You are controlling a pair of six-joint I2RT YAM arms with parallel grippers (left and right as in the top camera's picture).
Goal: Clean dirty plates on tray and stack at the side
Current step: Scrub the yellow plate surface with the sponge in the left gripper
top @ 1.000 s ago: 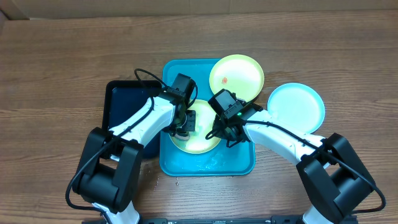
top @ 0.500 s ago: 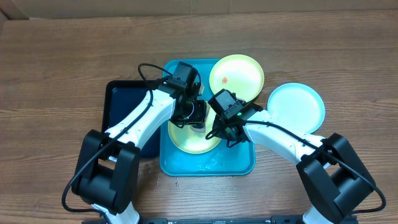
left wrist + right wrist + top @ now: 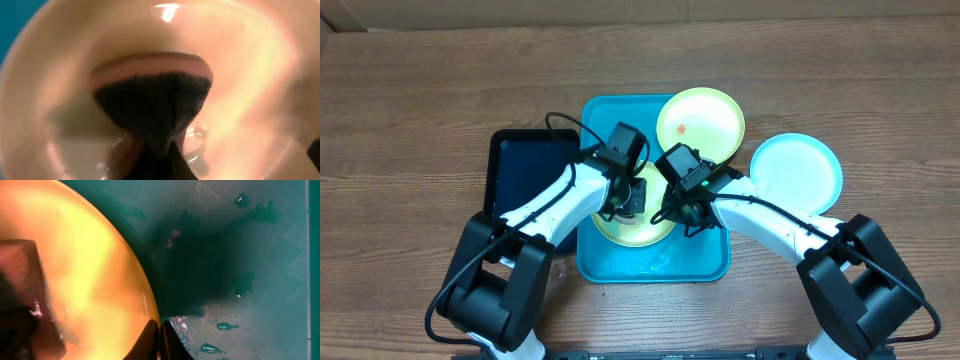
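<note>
A pale yellow-green plate [image 3: 642, 228] lies in the turquoise tray [image 3: 660, 262]. My left gripper [image 3: 628, 197] is shut on a dark sponge with a pink edge [image 3: 152, 100] and presses it on this plate's inside [image 3: 250, 75]. My right gripper [image 3: 672, 212] is shut on the plate's right rim, its fingers [image 3: 149, 339] pinching the edge [image 3: 90, 255]. The sponge also shows at the left of the right wrist view [image 3: 20, 295]. A second yellow-green plate [image 3: 700, 122] with a red smear rests on the tray's far right corner. The cyan plate [image 3: 795, 170] lies on the table to the right.
A narrower black tray [image 3: 525, 180] sits against the turquoise tray's left side. Water drops lie on the tray floor [image 3: 240, 240]. Brown wooden table [image 3: 420, 100] surrounds everything.
My left gripper moved the sponge over the plate, from its left part toward the far edge and back to the middle. The right gripper and the plates stayed put.
</note>
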